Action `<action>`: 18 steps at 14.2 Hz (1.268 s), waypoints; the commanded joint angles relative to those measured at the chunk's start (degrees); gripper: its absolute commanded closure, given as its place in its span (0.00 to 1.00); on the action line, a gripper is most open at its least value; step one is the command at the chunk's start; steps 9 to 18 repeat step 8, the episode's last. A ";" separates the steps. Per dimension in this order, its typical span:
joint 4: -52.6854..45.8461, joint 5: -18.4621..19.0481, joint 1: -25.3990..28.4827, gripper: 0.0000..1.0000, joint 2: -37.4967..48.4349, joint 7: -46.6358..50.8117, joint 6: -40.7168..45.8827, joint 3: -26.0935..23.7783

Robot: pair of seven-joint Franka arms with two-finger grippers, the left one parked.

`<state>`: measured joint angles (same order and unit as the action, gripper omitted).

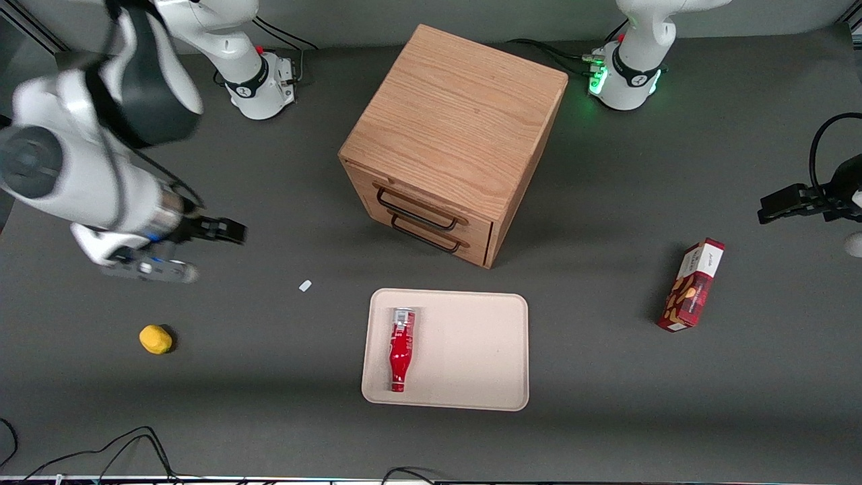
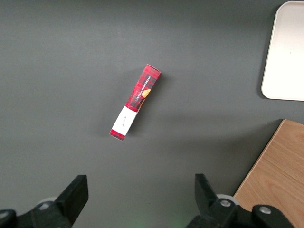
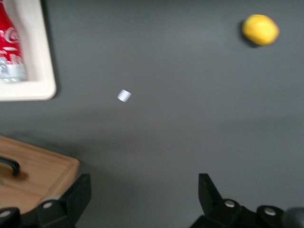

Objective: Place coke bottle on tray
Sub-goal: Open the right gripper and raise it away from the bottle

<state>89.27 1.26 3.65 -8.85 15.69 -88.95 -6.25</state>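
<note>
The red coke bottle (image 1: 401, 349) lies on its side on the pale beige tray (image 1: 471, 350), silvery base toward the drawer cabinet, red cap toward the front camera. It also shows in the right wrist view (image 3: 9, 45) on the tray. My right gripper (image 1: 225, 231) is raised above bare table toward the working arm's end, well away from the tray. Its jaws stand wide apart and empty, both fingers (image 3: 78, 194) showing over grey table.
A wooden two-drawer cabinet (image 1: 451, 141) stands farther from the front camera than the tray. A yellow lemon (image 1: 155, 339) and a small white scrap (image 1: 305, 285) lie toward the working arm's end. A red snack box (image 1: 691, 285) lies toward the parked arm's end.
</note>
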 commanded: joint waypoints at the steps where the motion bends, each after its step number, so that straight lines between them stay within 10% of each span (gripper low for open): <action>1: 3.10 -1.08 -5.48 0.00 7.43 -4.44 3.07 -0.95; 18: 3.45 -1.18 -6.04 0.00 10.60 -4.35 4.48 0.70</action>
